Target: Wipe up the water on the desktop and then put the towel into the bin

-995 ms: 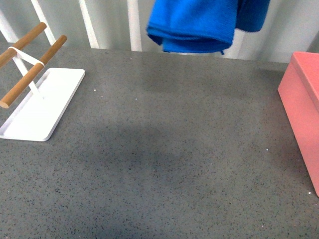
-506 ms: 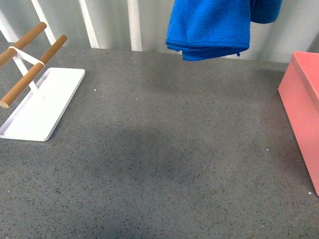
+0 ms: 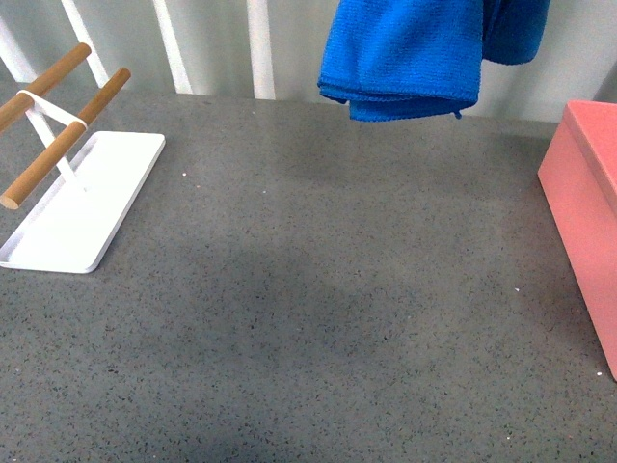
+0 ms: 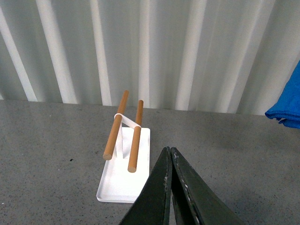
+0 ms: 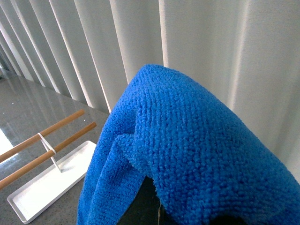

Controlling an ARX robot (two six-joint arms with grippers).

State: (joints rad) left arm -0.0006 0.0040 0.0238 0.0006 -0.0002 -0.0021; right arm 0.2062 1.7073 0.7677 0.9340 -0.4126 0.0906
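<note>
The blue towel (image 3: 410,53) hangs folded in the air above the far part of the grey speckled desktop (image 3: 318,289), its top cut off by the picture's edge. It fills the right wrist view (image 5: 187,154) and drapes over my right gripper, which is shut on it with its jaws almost wholly hidden. A corner of the towel shows in the left wrist view (image 4: 287,112). The salmon-pink bin (image 3: 588,203) stands at the desktop's right edge, to the right of and lower than the towel. My left gripper (image 4: 169,151) is shut and empty above the desktop. No water shows.
A flat white tray (image 3: 82,198) with two wooden rods (image 3: 58,125) stands at the far left; it also shows in the left wrist view (image 4: 125,171) and the right wrist view (image 5: 47,185). A ribbed white wall (image 3: 212,43) backs the desktop.
The towel has moved right, toward the bin, and a little down over the second. In the last half second it barely shifted.
</note>
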